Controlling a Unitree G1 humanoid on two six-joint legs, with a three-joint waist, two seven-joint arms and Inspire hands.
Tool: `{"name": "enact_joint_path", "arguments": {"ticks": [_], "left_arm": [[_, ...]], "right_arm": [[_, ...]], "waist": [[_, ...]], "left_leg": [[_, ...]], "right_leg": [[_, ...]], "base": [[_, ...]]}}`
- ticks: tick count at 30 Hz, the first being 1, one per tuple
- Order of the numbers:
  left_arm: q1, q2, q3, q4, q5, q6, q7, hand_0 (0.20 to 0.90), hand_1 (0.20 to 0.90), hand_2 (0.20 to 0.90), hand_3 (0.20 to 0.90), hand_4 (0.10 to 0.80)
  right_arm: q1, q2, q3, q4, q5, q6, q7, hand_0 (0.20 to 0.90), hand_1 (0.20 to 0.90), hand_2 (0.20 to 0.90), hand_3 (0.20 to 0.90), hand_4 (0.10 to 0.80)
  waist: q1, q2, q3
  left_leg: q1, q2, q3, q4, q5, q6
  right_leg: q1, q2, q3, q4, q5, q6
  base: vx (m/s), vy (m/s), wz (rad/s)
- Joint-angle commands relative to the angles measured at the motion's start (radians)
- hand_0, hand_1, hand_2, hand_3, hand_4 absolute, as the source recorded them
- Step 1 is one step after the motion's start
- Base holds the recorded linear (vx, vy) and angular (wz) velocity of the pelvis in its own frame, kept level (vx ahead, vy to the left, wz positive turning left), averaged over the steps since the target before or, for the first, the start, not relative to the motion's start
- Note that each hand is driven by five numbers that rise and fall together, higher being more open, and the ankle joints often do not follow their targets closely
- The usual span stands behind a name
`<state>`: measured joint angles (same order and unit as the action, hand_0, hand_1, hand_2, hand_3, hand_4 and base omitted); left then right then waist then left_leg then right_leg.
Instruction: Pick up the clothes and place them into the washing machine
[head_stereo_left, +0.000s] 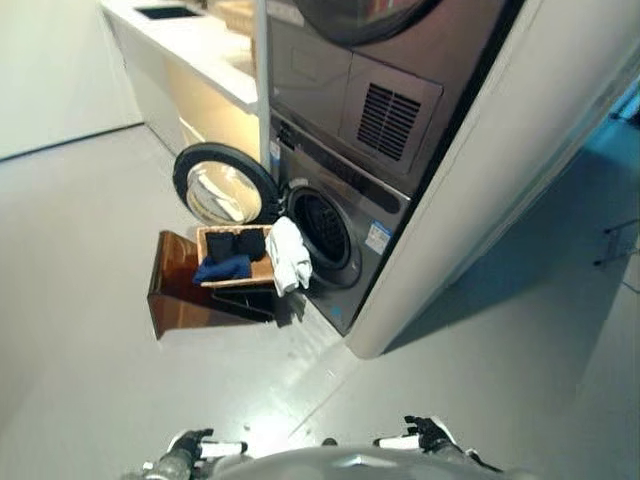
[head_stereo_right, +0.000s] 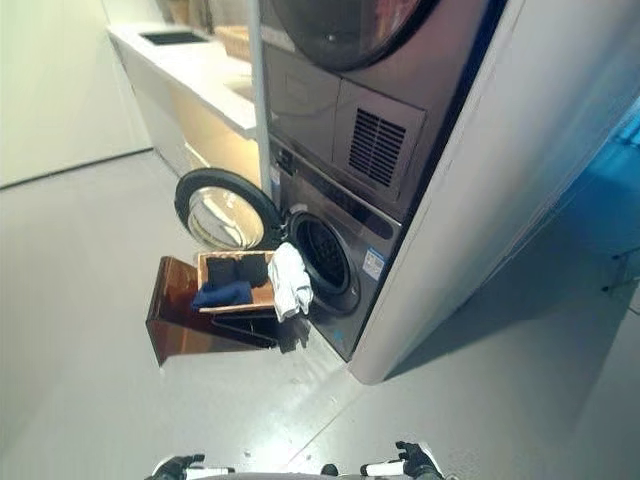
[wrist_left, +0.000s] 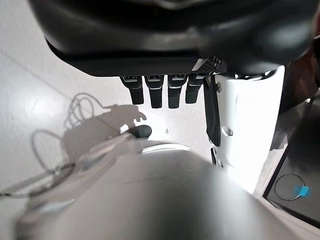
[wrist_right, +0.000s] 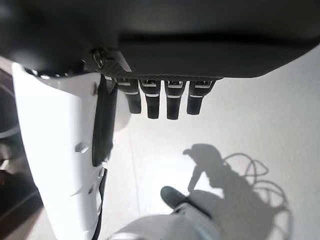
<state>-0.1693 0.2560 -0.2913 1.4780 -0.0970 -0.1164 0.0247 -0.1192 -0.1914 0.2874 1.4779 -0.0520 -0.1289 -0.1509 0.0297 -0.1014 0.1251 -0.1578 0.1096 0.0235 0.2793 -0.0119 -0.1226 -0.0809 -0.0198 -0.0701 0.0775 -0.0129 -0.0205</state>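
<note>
Ahead, well apart from the robot, stands a front-loading washing machine (head_stereo_left: 335, 235) with a second appliance (head_stereo_left: 385, 60) stacked on top. Its round door (head_stereo_left: 222, 185) is swung fully open to the robot's left, leaving the drum mouth (head_stereo_left: 320, 228) clear for loading. Just before the opening sits a wooden laundry basket (head_stereo_left: 235, 258) perched on a brown stand (head_stereo_left: 180, 285), presumably raised so the clothes are near drum height.

Clothes: dark folded pieces (head_stereo_left: 235, 243) and a blue garment (head_stereo_left: 222, 268) lie inside the basket; a white garment (head_stereo_left: 287, 253) is draped over the rim nearest the drum, hanging down outside.

Left hand (head_stereo_left: 190, 441) and right hand (head_stereo_left: 428, 432) both hang low at the view's bottom edge, far from the basket. Each wrist view shows fingers (wrist_left: 155, 92) straight, pointing at the grey floor (head_stereo_left: 90, 340), thumb alongside, nothing held; same for the right fingers (wrist_right: 172, 100).

Judgement: nothing picked up yet; an approach to the basket seems the step due. A white counter (head_stereo_left: 190, 45) runs along the wall beyond the door.
</note>
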Motion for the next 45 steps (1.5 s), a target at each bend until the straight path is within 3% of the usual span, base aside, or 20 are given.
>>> {"name": "enact_joint_path", "arguments": {"ticks": [1, 3, 6, 8, 10, 11, 13, 14, 15, 17, 19, 20, 21, 22, 23, 25, 29, 35, 36, 45], "left_arm": [[-0.036, -0.053, 0.002, -0.021, -0.035, -0.020, 0.039, 0.900, 0.900, 0.900, 0.900, 0.800], [-0.021, -0.063, 0.006, -0.012, -0.046, -0.024, 0.044, 0.900, 0.900, 0.900, 0.900, 0.800], [-0.004, -0.066, 0.011, -0.006, -0.055, -0.020, 0.045, 0.900, 0.900, 0.900, 0.900, 0.800], [0.001, -0.060, 0.022, -0.006, -0.063, -0.023, 0.044, 0.900, 0.900, 0.900, 0.900, 0.800], [-0.013, -0.034, 0.042, -0.011, -0.085, -0.025, 0.043, 0.900, 0.900, 0.900, 0.900, 0.800], [-0.013, -0.034, 0.042, -0.011, -0.085, -0.025, 0.043, 0.900, 0.900, 0.900, 0.900, 0.800], [-0.030, -0.014, 0.041, -0.015, -0.084, -0.027, 0.044, 0.900, 0.900, 0.900, 0.900, 0.800], [-0.030, -0.008, 0.029, -0.020, -0.074, -0.027, 0.042, 0.900, 0.900, 0.900, 0.900, 0.800], [-0.030, -0.008, 0.029, -0.020, -0.074, -0.027, 0.042, 0.900, 0.900, 0.900, 0.900, 0.800], [-0.027, -0.010, 0.005, -0.024, -0.044, -0.029, 0.034, 0.900, 0.900, 0.900, 0.900, 0.800], [-0.027, -0.010, -0.002, -0.027, -0.035, -0.028, 0.031, 0.900, 0.900, 0.900, 0.900, 0.800], [-0.032, -0.004, -0.005, -0.031, -0.028, -0.024, 0.022, 0.900, 0.900, 0.900, 0.900, 0.800], [-0.032, -0.004, -0.005, -0.031, -0.028, -0.024, 0.022, 0.900, 0.900, 0.900, 0.900, 0.800], [-0.039, -0.001, -0.005, -0.030, -0.019, -0.022, 0.016, 0.900, 0.900, 0.900, 0.900, 0.800], [-0.040, 0.012, -0.002, -0.024, -0.007, -0.016, 0.005, 0.900, 0.900, 0.900, 0.900, 0.800], [-0.039, 0.014, -0.003, -0.016, -0.006, -0.016, 0.006, 0.900, 0.900, 0.900, 0.900, 0.800], [-0.041, 0.009, -0.012, 0.006, -0.017, -0.027, 0.017, 0.900, 0.900, 0.900, 0.900, 0.800], [-0.008, -0.017, 0.012, 0.010, -0.030, -0.024, 0.012, 0.900, 0.900, 0.900, 0.900, 0.800], [0.000, -0.057, -0.061, -0.008, 0.027, -0.037, -0.001, 0.900, 0.900, 0.900, 0.900, 0.800], [-0.025, -0.045, -0.061, -0.015, 0.034, -0.036, -0.015, 0.900, 0.900, 0.900, 0.900, 0.800]], "right_arm": [[0.004, -0.071, 0.025, 0.050, -0.016, 0.031, -0.012, 0.900, 0.900, 0.900, 0.900, 0.800], [0.023, -0.083, 0.008, 0.063, -0.004, 0.031, -0.018, 0.900, 0.900, 0.900, 0.900, 0.800], [0.040, -0.086, -0.018, 0.074, 0.020, 0.036, -0.017, 0.900, 0.900, 0.900, 0.900, 0.800], [0.042, -0.084, -0.024, 0.078, 0.024, 0.039, -0.015, 0.900, 0.900, 0.900, 0.900, 0.800], [0.036, -0.076, -0.039, 0.069, 0.042, 0.038, -0.010, 0.900, 0.900, 0.900, 0.900, 0.800], [0.036, -0.076, -0.039, 0.069, 0.042, 0.038, -0.010, 0.900, 0.900, 0.900, 0.900, 0.800], [0.024, -0.053, -0.027, 0.050, 0.040, 0.035, -0.006, 0.900, 0.900, 0.900, 0.900, 0.800], [0.006, -0.039, -0.010, 0.023, 0.040, 0.030, -0.006, 0.900, 0.900, 0.900, 0.900, 0.800], [0.006, -0.039, -0.010, 0.023, 0.040, 0.030, -0.006, 0.900, 0.900, 0.900, 0.900, 0.800], [0.002, -0.030, -0.007, 0.001, 0.052, 0.026, -0.002, 0.900, 0.900, 0.900, 0.900, 0.800], [0.003, -0.032, -0.005, 0.003, 0.049, 0.027, 0.000, 0.900, 0.900, 0.900, 0.900, 0.800], [0.002, -0.032, -0.007, 0.003, 0.052, 0.027, 0.004, 0.900, 0.900, 0.900, 0.900, 0.800], [0.002, -0.032, -0.007, 0.003, 0.052, 0.027, 0.004, 0.900, 0.900, 0.900, 0.900, 0.800], [0.002, -0.028, -0.008, 0.008, 0.056, 0.026, 0.010, 0.900, 0.900, 0.900, 0.900, 0.800], [0.021, -0.020, -0.021, 0.015, 0.066, 0.024, 0.018, 0.900, 0.900, 0.900, 0.900, 0.800], [0.034, -0.016, -0.035, 0.019, 0.073, 0.027, 0.021, 0.900, 0.900, 0.900, 0.900, 0.800], [0.063, -0.017, -0.081, 0.034, 0.071, 0.037, 0.026, 0.900, 0.900, 0.900, 0.900, 0.800], [0.075, -0.025, -0.075, 0.038, 0.042, 0.037, 0.023, 0.900, 0.900, 0.900, 0.900, 0.800], [0.069, -0.046, -0.074, 0.028, 0.039, 0.035, 0.017, 0.900, 0.900, 0.900, 0.900, 0.800], [0.038, -0.075, -0.062, 0.025, 0.047, 0.022, 0.024, 0.900, 0.900, 0.900, 0.900, 0.800]], "waist": [[-0.002, 0.022, 0.042], [0.014, 0.038, 0.028], [0.020, 0.040, 0.008], [0.030, 0.038, -0.004], [0.039, 0.002, -0.030], [0.039, 0.003, -0.031], [0.051, -0.020, -0.039], [0.058, -0.040, -0.048], [0.059, -0.040, -0.048], [0.057, -0.049, -0.057], [0.056, -0.042, -0.053], [0.037, -0.019, -0.033], [0.037, -0.019, -0.033], [0.013, 0.000, -0.019], [-0.014, 0.033, 0.009], [-0.021, 0.044, 0.015], [-0.053, 0.029, 0.022], [-0.057, 0.009, -0.013], [-0.068, 0.017, -0.038], [-0.068, 0.046, -0.047]], "left_leg": [[-0.055, -0.065, 0.035, -0.059, 0.030, 0.082], [-0.089, -0.055, 0.073, -0.275, 0.111, 0.075], [-0.106, -0.051, 0.127, -0.329, 0.141, 0.074], [-0.092, -0.053, 0.123, -0.336, 0.135, 0.083], [-0.112, -0.081, 0.151, -0.239, 0.089, 0.107], [-0.115, -0.079, 0.151, -0.238, 0.089, 0.107], [-0.106, -0.084, 0.184, -0.209, 0.056, 0.122], [-0.097, -0.097, 0.205, -0.202, 0.025, 0.141], [-0.097, -0.097, 0.205, -0.202, 0.025, 0.141], [-0.062, -0.128, 0.217, -0.204, -0.018, 0.176], [-0.043, -0.142, 0.218, -0.206, -0.036, 0.193], [0.002, -0.148, 0.196, -0.230, -0.041, 0.205], [0.002, -0.148, 0.196, -0.230, -0.041, 0.205], [0.036, -0.149, 0.179, -0.253, -0.041, 0.207], [0.106, -0.130, 0.154, -0.287, -0.037, 0.194], [0.137, -0.118, 0.149, -0.296, -0.043, 0.184], [0.243, -0.118, 0.123, -0.270, -0.120, 0.150], [0.314, -0.066, 0.102, -0.239, -0.152, 0.121], [0.317, -0.062, 0.083, -0.279, -0.131, 0.115], [0.321, -0.064, 0.068, -0.367, -0.092, 0.109]], "right_leg": [[0.130, 0.004, 0.037, -0.045, -0.076, 0.024], [0.172, 0.014, 0.038, -0.076, -0.093, 0.040], [0.223, 0.002, 0.037, -0.097, -0.126, 0.060], [0.236, -0.006, 0.043, -0.095, -0.139, 0.066], [0.248, -0.071, 0.035, -0.069, -0.137, 0.101], [0.245, -0.070, 0.035, -0.069, -0.136, 0.101], [0.232, -0.095, 0.052, -0.039, -0.092, 0.124], [0.214, -0.124, 0.074, -0.012, -0.010, 0.151], [0.214, -0.124, 0.075, -0.012, -0.010, 0.151], [0.188, -0.143, 0.104, 0.087, 0.108, 0.161], [0.171, -0.148, 0.103, 0.161, 0.153, 0.158], [0.101, -0.102, 0.125, 0.303, 0.154, 0.142], [0.101, -0.102, 0.125, 0.303, 0.154, 0.142], [0.047, -0.049, 0.157, 0.360, 0.121, 0.133], [-0.043, -0.010, 0.122, 0.331, -0.028, 0.105], [-0.041, -0.034, 0.086, 0.241, -0.049, 0.100], [-0.122, -0.108, 0.140, -0.086, 0.118, 0.145], [-0.068, -0.060, 0.106, 0.010, 0.078, 0.119], [-0.041, -0.054, 0.084, -0.031, 0.086, 0.114], [-0.064, -0.048, 0.069, -0.021, 0.069, 0.115]], "base": [[0.177, 0.093, 0.29], [0.248, 0.138, 0.24], [0.296, 0.207, 0.35], [0.361, 0.284, -0.02], [0.420, 0.348, -0.46], [0.227, 0.171, -0.51], [0.287, 0.221, -0.51], [0.264, 0.226, -0.54], [0.265, 0.250, -0.44], [0.280, 0.287, -0.27], [0.244, 0.297, -0.15], [0.205, 0.273, -0.08], [0.181, 0.231, 0.04], [0.248, 0.166, 0.12], [0.248, 0.165, 0.21], [0.258, 0.016, 0.27], [0.383, -0.117, 0.37], [0.254, -0.204, 0.62], [0.194, -0.188, 0.39], [0.054, -0.030, 0.02]]}}
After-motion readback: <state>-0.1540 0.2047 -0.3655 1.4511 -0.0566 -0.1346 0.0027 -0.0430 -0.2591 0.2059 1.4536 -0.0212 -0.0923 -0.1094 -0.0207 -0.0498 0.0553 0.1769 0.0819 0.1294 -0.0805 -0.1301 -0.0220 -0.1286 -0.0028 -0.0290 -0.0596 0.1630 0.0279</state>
